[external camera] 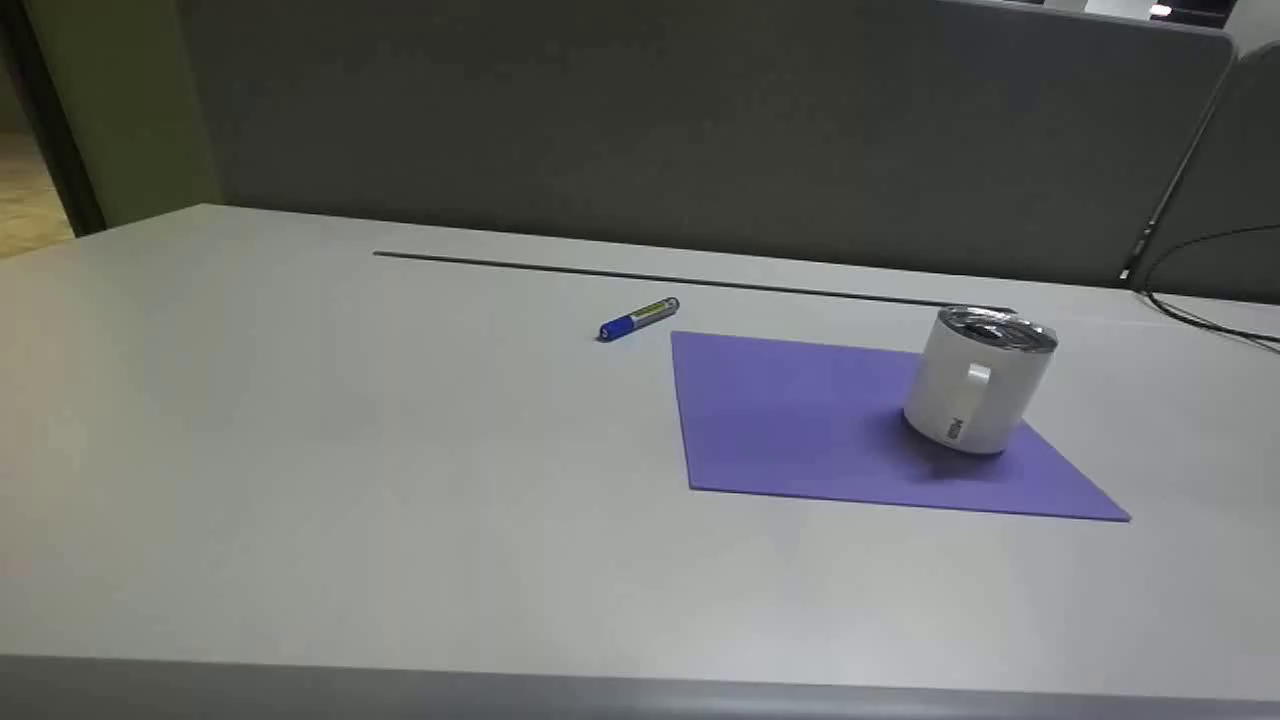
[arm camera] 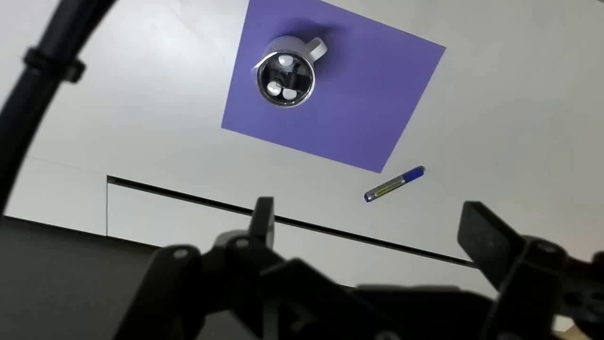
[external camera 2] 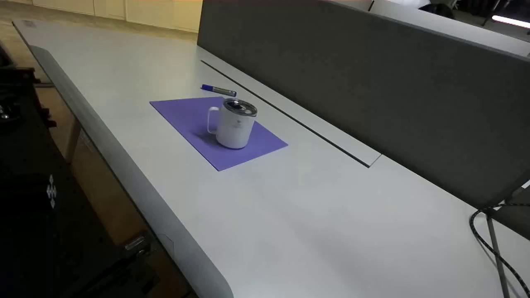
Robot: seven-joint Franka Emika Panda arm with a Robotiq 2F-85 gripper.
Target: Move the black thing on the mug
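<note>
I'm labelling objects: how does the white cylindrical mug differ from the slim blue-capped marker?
The white cylindrical mug stands upright; the slim blue-capped marker lies flat. The mug is bulkier than the marker. The mug rests on the purple rectangular mat, the marker on the pale table. Neither is gripped.

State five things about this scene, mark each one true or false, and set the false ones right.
1. The white cylindrical mug stands upright on the flat four-sided purple mat. True.
2. The mug is uncovered. False: a round dark-looking lid covers it.
3. The blue-capped silver marker lies on the pale tabletop, off the mat. True.
4. The black two-fingered end effector is open. True.
5. The end effector touches the mug. False: they are apart.
</note>
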